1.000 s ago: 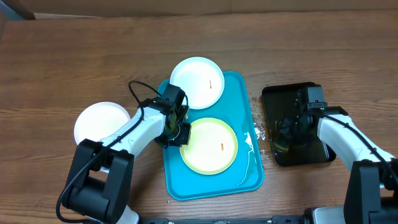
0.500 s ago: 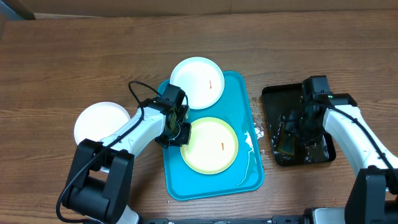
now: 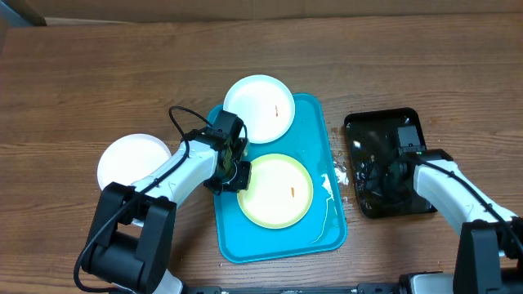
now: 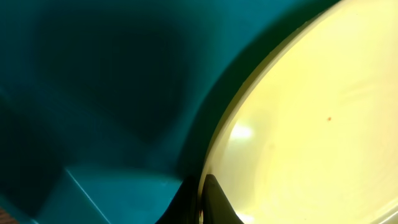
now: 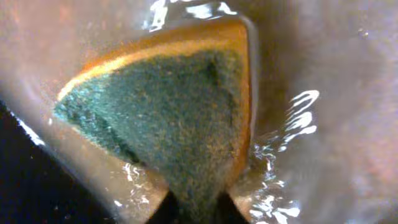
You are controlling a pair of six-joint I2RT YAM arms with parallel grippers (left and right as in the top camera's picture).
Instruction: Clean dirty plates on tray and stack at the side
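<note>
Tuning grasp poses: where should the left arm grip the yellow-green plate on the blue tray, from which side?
Pinch the thin rim at its left edge, approaching from the left. The yellow-green plate lies flat in the tray, too wide to span, so only the upturned lip offers a hold; the left gripper sits there.

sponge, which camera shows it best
Right wrist: the sponge fills the frame, green scrub face and orange edge, wet, pinched in the right claw. Overhead, the right arm hides it over the black tray. Left wrist shows only plate and blue tray.
</note>
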